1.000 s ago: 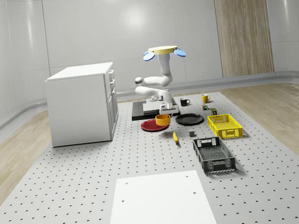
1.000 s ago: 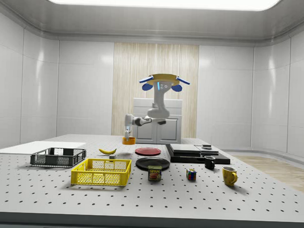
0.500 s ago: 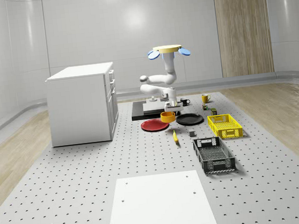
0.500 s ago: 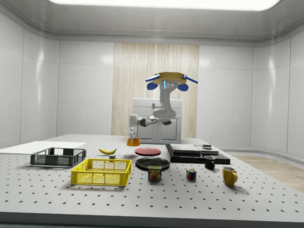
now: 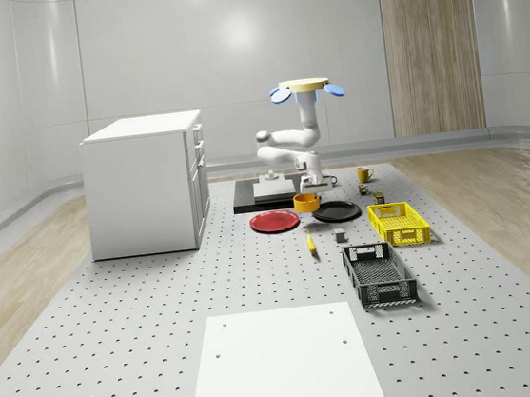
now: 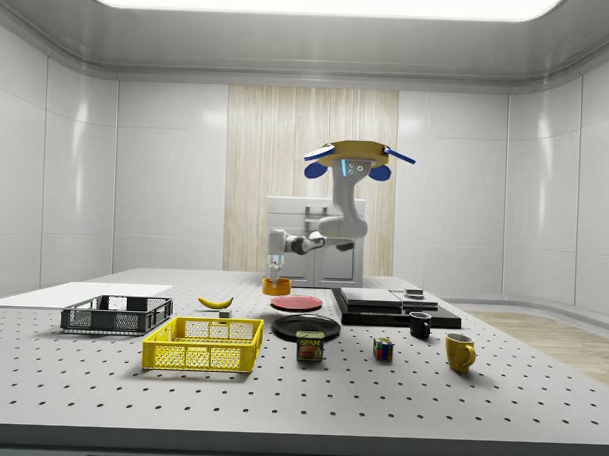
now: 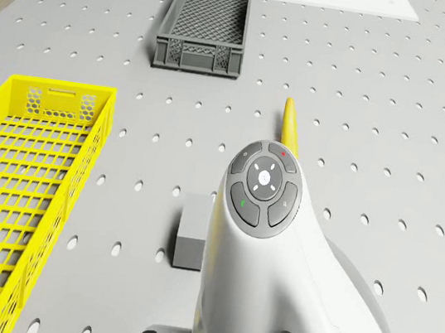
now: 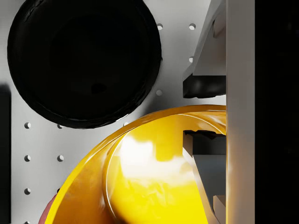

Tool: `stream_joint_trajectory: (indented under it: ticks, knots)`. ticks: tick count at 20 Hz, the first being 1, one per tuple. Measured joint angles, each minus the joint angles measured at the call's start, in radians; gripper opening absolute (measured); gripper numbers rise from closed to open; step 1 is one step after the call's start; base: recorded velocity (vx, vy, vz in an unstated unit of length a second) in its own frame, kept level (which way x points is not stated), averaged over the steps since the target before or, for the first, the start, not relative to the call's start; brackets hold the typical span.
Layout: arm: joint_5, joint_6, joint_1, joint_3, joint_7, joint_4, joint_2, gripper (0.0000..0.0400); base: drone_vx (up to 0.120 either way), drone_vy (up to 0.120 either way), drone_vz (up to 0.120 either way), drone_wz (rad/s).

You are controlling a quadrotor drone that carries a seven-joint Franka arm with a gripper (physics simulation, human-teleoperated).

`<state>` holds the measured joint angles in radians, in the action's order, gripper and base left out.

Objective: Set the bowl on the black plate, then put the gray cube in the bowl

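Observation:
My gripper [image 5: 305, 192] [image 6: 276, 272] [image 8: 204, 114] is shut on the rim of the orange bowl [image 5: 307, 202] [image 6: 276, 286] [image 8: 154, 177], one fingertip [image 8: 203, 86] outside the wall and one inside. The bowl hangs just above the table, between the red plate [image 5: 274, 221] [image 6: 296, 302] and the black plate [image 5: 336, 211] [image 6: 305, 326] [image 8: 84, 60], close to the black plate's edge. The gray cube [image 5: 340, 236] [image 7: 191, 239] lies on the table in front of the black plate, beside the banana [image 5: 310, 243] [image 7: 292, 122]. The drone [image 5: 307, 86] [image 6: 352, 160] hovers above the plates and the black slab behind them.
A yellow basket [image 5: 398, 223] [image 7: 18, 186] and a dark crate [image 5: 378, 274] [image 7: 205, 17] stand at the whole-scene view's right of the cube. A white cabinet [image 5: 146, 183] stands to the left. Mugs [image 6: 459, 351], a can [image 6: 309, 346] and a colored cube [image 6: 382, 350] sit near the slab.
The drone and arm have shifted toward the whole-scene view's right, carrying the bowl from beside the red plate to the edge of the black plate.

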<state>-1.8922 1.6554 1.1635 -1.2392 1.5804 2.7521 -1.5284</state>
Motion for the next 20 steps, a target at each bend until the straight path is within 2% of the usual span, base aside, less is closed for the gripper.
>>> stream_joint_trajectory:
  ticks: [10, 18, 20]
  knots:
    - [0.002, 0.004, 0.001, 0.000, 0.001, 0.000, -0.004, 0.0100, -0.120, 0.120, 0.000, 0.000]
    - [0.003, 0.006, 0.002, 0.000, 0.002, 0.000, -0.007, 0.0100, -0.120, 0.120, -0.120, 0.000]
    - [0.003, 0.007, 0.003, 0.000, 0.002, 0.000, -0.007, 0.0100, -0.120, 0.120, -0.040, 0.000]
